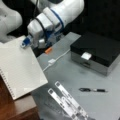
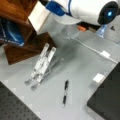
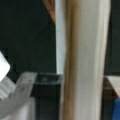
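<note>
The gripper (image 1: 25,42) sits at the upper corner of a spiral-bound notepad (image 1: 18,67), and seems closed on the pad's edge, which runs up the wrist view as a pale, layered strip (image 3: 82,62). The notepad, matte white with a wire coil down one side, leans on a brown wooden shelf (image 2: 15,12) at a front view's left. On the smooth grey table (image 1: 75,75) lie a silver-white stand (image 1: 67,101), a slim black pen (image 1: 93,90), a white cable (image 1: 56,58) and a black-lidded box (image 1: 96,51).
</note>
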Motion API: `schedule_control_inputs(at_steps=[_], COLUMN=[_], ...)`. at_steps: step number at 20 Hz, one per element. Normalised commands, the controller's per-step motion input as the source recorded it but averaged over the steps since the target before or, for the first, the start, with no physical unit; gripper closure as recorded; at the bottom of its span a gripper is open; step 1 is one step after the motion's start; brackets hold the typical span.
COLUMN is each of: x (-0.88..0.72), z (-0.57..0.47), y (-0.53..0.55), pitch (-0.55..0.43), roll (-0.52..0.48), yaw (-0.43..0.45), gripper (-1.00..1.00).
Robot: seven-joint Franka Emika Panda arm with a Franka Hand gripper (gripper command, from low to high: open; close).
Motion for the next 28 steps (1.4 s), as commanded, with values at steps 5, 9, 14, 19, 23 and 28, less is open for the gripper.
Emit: schedule_control_inputs(at_steps=[5, 9, 14, 19, 23, 28], x=[0.15, 0.16, 0.2, 0.25, 0.26, 0.22], z=[0.28, 0.18, 0.03, -0.22, -0.49, -0.66], y=[0.35, 0.39, 0.43, 0.32, 0.1, -0.04], pitch=[0.038, 0.048, 0.069, 0.07, -0.008, -0.102], roll=[0.209, 0.228, 0.163, 0.122, 0.154, 0.086], yaw=[0.083, 0.037, 0.099, 0.039, -0.077, -0.132], gripper=[1.0, 1.0, 1.0, 1.0, 1.0, 1.0])
